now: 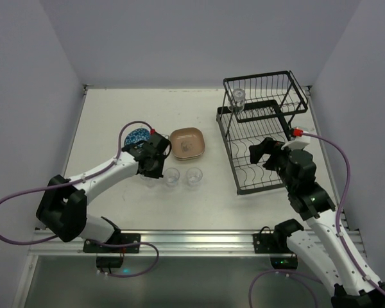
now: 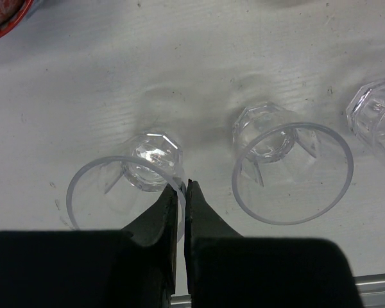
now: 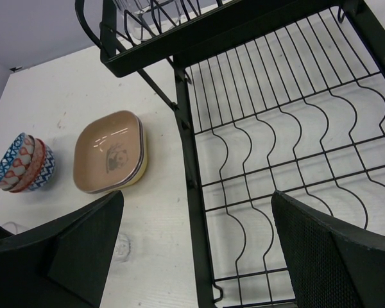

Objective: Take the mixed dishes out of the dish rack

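On the white table [image 1: 115,199], the outstretched left gripper [image 2: 185,186] sits low, pinched shut at a glass cup [image 2: 147,157] rim near 9 o'clock, while the right gripper [image 3: 197,199] hangs wide open above the dish rack [image 3: 188,160] at 3 o'clock.

A robotics lab cell — plain pale walls [image 1: 192,38] box in a white bench [image 1: 122,109], with robot arms [image 1: 106,172] bolted to an aluminium rail [image 1: 192,241] at its near edge.
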Controlling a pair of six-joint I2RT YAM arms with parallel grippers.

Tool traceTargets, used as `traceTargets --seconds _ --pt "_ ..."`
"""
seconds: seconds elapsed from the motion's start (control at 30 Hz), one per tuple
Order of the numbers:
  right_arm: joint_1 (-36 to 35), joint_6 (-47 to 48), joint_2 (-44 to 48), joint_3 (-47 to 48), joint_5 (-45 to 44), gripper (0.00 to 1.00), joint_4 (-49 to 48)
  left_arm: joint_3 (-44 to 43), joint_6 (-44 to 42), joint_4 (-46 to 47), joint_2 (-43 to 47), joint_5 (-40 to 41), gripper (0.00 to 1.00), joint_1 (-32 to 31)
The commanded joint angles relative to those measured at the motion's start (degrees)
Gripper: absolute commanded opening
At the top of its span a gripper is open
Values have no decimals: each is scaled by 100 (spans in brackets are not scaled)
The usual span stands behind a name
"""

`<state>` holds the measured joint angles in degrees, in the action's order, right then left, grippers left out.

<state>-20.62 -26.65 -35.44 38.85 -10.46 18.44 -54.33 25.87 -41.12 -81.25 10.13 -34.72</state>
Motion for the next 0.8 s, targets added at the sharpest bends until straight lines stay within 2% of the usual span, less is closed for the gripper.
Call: traceTargets --seconds 0.0,0.27,0.4,0.53,0.63,0.7,0.77 --pt "-3 117 64 -62 105 99 -156 71 -64 307 -31 51 4 27" --pt "-3 117 90 -62 105 99 -139 177 -47 219 30 173 19 -26" --pt "-3 125 55 -44 79 99 -139 159 -3 149 197 200 35 -26" --pt "-3 125 -24 69 44 99 -103 -60 50 -123 714 375 44 -44" --pt "-3 73 -77 228 0 99 -16 -394 85 -395 1293 586 61 -53" --pt "-3 11 -86 456 -61 99 72 -552 42 -458 1628 849 100 -52" --pt "-3 46 -94 754 -97 99 99 -702 -46 -423 2130 1165 100 -52"
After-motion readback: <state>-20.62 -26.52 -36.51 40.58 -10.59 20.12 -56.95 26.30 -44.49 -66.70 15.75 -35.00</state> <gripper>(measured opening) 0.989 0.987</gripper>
